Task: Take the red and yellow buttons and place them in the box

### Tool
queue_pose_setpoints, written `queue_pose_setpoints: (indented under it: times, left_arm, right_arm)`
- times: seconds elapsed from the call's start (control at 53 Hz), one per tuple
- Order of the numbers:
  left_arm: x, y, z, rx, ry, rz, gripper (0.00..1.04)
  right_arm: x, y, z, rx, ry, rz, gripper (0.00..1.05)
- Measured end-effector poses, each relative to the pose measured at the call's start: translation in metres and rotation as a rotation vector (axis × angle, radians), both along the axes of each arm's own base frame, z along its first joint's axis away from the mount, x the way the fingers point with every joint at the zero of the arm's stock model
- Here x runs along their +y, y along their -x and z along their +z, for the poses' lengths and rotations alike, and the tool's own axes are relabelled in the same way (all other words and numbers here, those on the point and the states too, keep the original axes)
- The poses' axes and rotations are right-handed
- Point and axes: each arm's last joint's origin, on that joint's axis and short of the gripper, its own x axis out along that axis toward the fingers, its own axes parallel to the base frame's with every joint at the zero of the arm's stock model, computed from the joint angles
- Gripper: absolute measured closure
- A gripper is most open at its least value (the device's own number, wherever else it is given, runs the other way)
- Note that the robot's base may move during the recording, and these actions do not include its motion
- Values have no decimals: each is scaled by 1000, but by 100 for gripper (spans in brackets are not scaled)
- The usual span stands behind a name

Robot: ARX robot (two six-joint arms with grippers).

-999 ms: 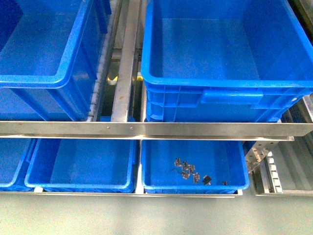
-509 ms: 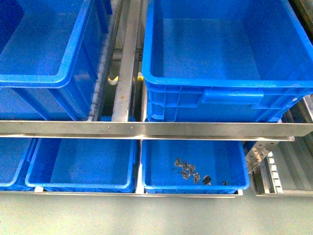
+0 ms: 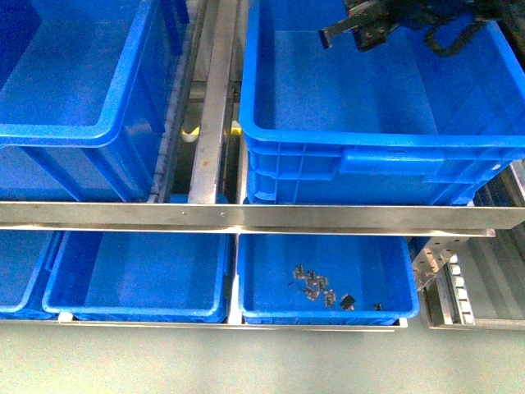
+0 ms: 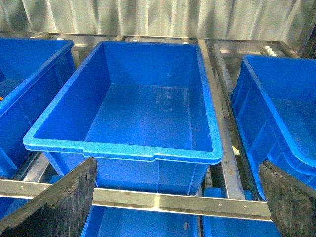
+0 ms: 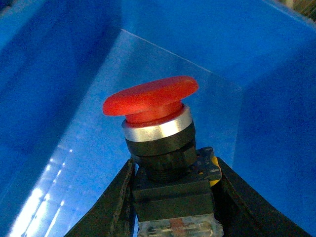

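Observation:
The red button (image 5: pixel 150 98) has a round red mushroom cap, a silver ring and a blocky black body. My right gripper (image 5: pixel 173 197) is shut on that body, one finger on each side. Blue walls and floor of the box (image 5: pixel 74 148) lie below the button. In the front view the right gripper (image 3: pixel 330 36) reaches in from the top right, above the inside of the large deep blue box (image 3: pixel 377 135); the button itself does not show there. My left gripper (image 4: pixel 173 202) is open and holds nothing, its fingers (image 4: pixel 54 207) spread wide. The yellow button is out of view.
A second deep blue crate (image 3: pixel 98 131) stands left of the box, with a metal rail (image 3: pixel 213 98) between them. A steel crossbar (image 3: pixel 246 217) runs along the front. Below it lie shallow blue trays (image 3: pixel 131 310); the right tray (image 3: pixel 328 313) holds several small dark parts (image 3: pixel 316 283).
My right arm and gripper have come into the front view at the top right, over the box. Before, no arm showed there. Crates and trays have not moved.

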Motion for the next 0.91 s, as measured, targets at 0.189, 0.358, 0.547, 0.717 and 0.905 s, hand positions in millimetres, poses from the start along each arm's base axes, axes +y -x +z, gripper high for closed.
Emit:
queue_pose_setpoints:
  times: [0.189, 0.358, 0.547, 0.717, 0.905]
  left_arm:
    - [0, 0, 0, 0, 0, 0, 8]
    - [0, 0, 0, 0, 0, 0, 8]
    - [0, 0, 0, 0, 0, 0, 8]
    - [0, 0, 0, 0, 0, 0, 8]
    - [0, 0, 0, 0, 0, 0, 8]
  right_arm:
    - [11, -71, -27, 58, 29, -63, 69]
    - [6, -118, -56, 130, 66, -152, 69]
    - [-16, -150, -102, 236, 97, -223, 69]
    - [-24, -158, -81, 188, 53, -199, 31]
    - [-29, -150, -19, -9, -14, -150, 6]
